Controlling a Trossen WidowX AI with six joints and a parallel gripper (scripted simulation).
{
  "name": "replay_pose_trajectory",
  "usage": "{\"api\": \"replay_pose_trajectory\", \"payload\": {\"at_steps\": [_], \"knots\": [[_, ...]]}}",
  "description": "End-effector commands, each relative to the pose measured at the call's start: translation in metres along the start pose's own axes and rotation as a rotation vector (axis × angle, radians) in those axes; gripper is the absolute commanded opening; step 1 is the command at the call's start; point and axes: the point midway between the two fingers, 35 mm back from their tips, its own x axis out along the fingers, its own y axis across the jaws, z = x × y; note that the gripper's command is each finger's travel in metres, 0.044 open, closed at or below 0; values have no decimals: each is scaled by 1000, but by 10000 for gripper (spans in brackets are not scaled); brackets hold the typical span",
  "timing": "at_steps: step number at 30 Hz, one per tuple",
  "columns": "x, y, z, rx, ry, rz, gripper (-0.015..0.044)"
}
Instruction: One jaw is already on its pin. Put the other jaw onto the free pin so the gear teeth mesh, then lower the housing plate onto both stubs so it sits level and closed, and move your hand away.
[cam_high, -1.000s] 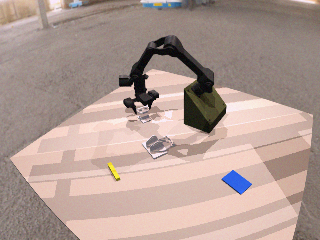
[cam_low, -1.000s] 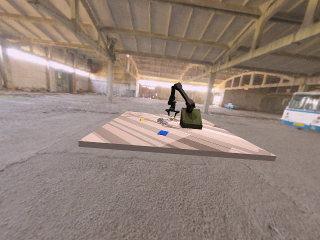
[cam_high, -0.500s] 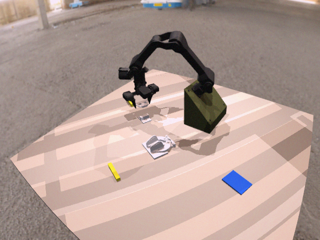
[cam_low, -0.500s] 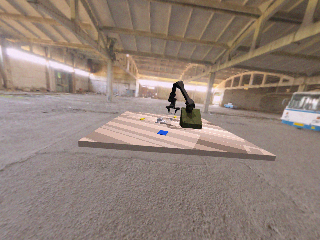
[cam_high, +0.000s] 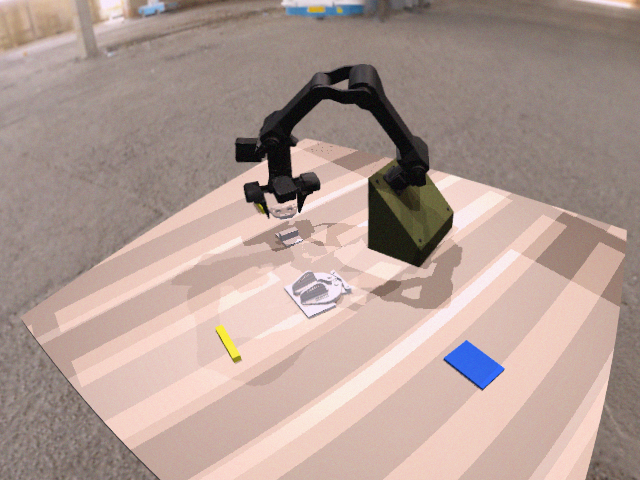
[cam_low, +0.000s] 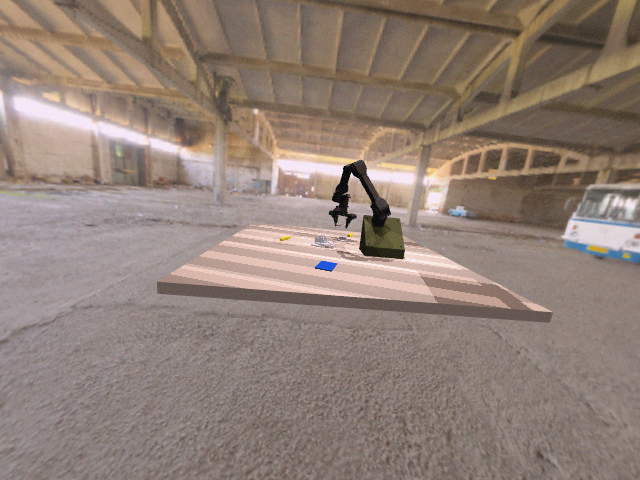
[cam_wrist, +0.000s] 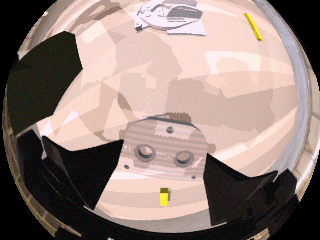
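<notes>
Holds housing plate (cam_high: 283, 210) (cam_wrist: 165, 135) in gripper (cam_high: 283, 213) (cam_low: 342, 225) (cam_wrist: 163, 151), fingers wide, raised above small grey stand (cam_high: 289, 237). Both jaws (cam_high: 314, 293) apparently on base (cam_high: 310, 311) (cam_wrist: 192, 29); cannot confirm mesh. Left: carry over, lower level onto stubs, release, withdraw.

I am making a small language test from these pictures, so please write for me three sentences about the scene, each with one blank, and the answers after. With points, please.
The gripper (cam_high: 283, 210) (cam_low: 343, 225) (cam_wrist: 163, 151) holds the housing plate (cam_high: 283, 210) (cam_wrist: 165, 145) by its ____.
The wedge-shaped base (cam_high: 392, 227) (cam_low: 382, 238) (cam_wrist: 45, 80) under the arm is dark ____.
The flat rectangular piece (cam_high: 474, 364) (cam_low: 326, 266) on the table is ____.

Missing words: sides; green; blue
</notes>
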Motion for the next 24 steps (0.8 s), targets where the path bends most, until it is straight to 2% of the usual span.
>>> {"api": "replay_pose_trajectory", "payload": {"at_steps": [1, 24], "knots": [[-1, 1, 13, 82, 0, -3, 351], [-7, 6, 86, 538, 2, -17, 351]]}}
